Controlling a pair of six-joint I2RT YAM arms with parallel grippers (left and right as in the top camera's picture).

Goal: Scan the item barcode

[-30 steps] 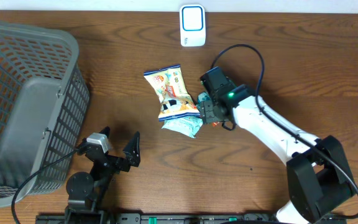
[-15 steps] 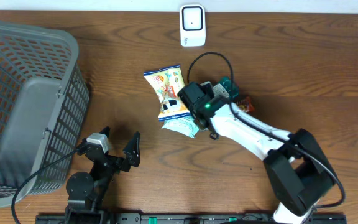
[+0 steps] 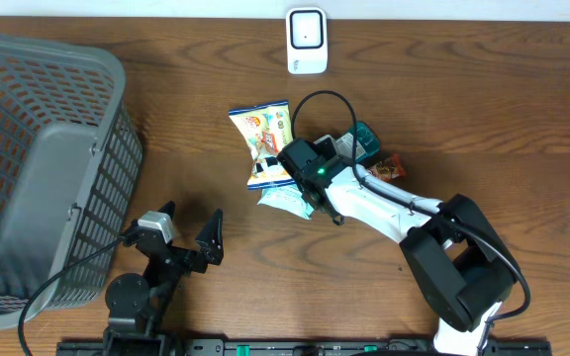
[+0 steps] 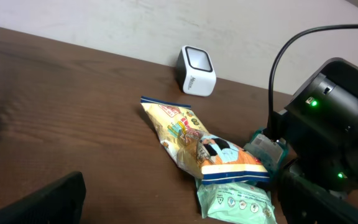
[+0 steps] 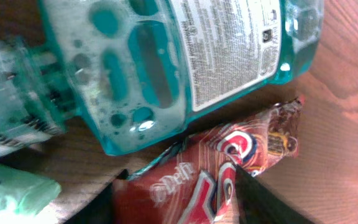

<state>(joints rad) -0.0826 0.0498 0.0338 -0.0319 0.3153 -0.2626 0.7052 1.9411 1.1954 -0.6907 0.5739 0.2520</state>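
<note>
right gripper (image 5: 178, 200) has swung left over the pile and narrowed; its dark fingers straddle the red snack packet (image 5: 253, 144), long axis slanting across the gap, perhaps not yet pinched; the scanner (image 3: 306, 41) stands well beyond; left gripper (image 3: 188, 229) gapes wide, farther off.

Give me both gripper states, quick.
Left gripper: open, empty.
Right gripper: jaws around the red crinkly snack packet; grip cannot be told.
</note>
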